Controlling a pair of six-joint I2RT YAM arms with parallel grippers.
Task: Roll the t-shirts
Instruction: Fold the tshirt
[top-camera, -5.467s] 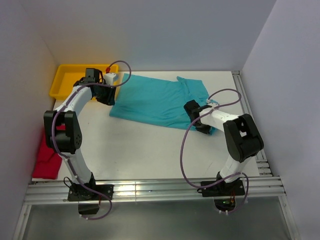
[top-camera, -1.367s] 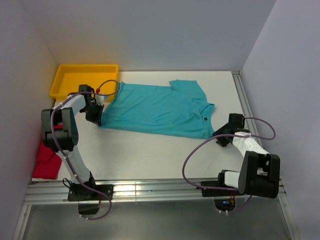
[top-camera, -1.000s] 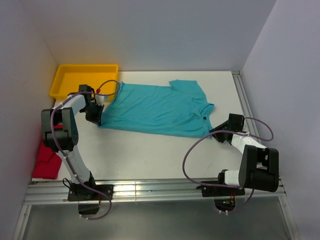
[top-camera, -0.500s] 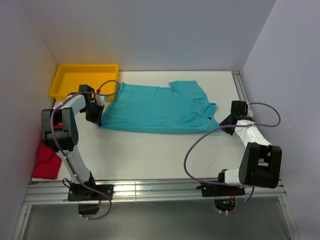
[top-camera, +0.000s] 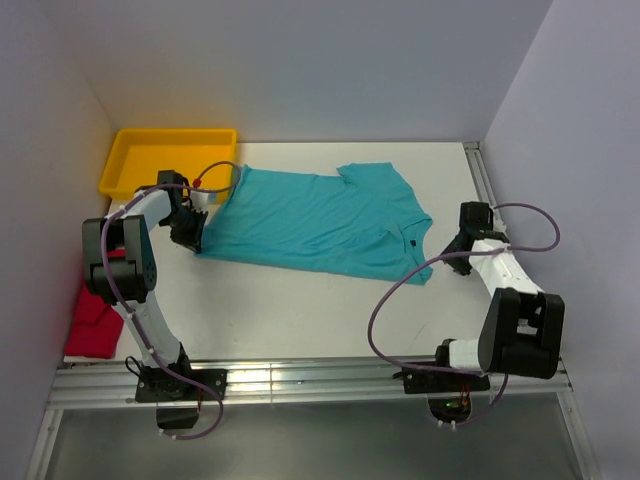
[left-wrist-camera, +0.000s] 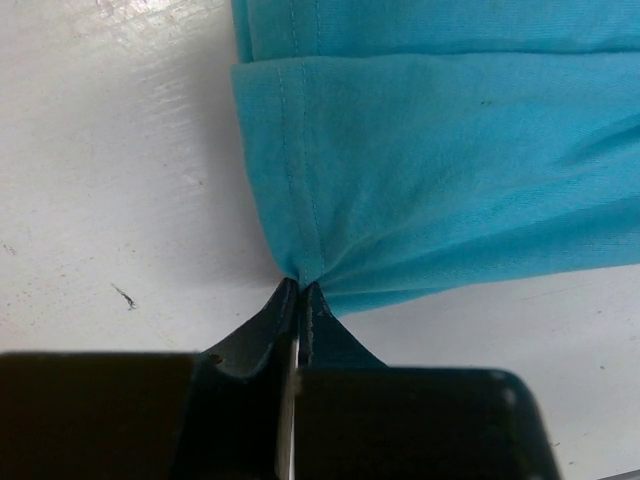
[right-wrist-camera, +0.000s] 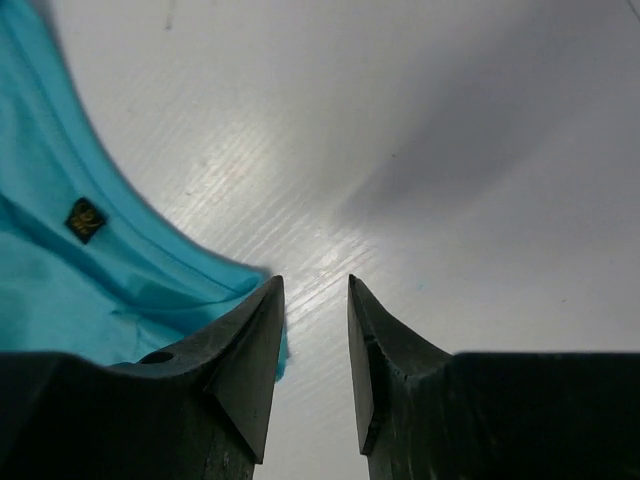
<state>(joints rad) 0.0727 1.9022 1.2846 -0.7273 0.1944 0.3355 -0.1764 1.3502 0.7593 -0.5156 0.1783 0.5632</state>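
At the near left, we see a crumpled red fabric t-shirt (top-camera: 92, 325) at the left edge of the white tabletop (top-camera: 300, 310). On the right, the right gripper (right-wrist-camera: 313, 285) moves with its fingers spread and nothing between them; the teal fabric t-shirt (top-camera: 315, 220), bearing a small dark hem label (right-wrist-camera: 85, 220), lies just beside its left finger. The shirt lies spread flat across the middle of the table. At its left corner, the left gripper (left-wrist-camera: 300, 290) is pressed together, pinching the hem. Farthest left stands a shallow yellow plastic tray (top-camera: 125, 170).
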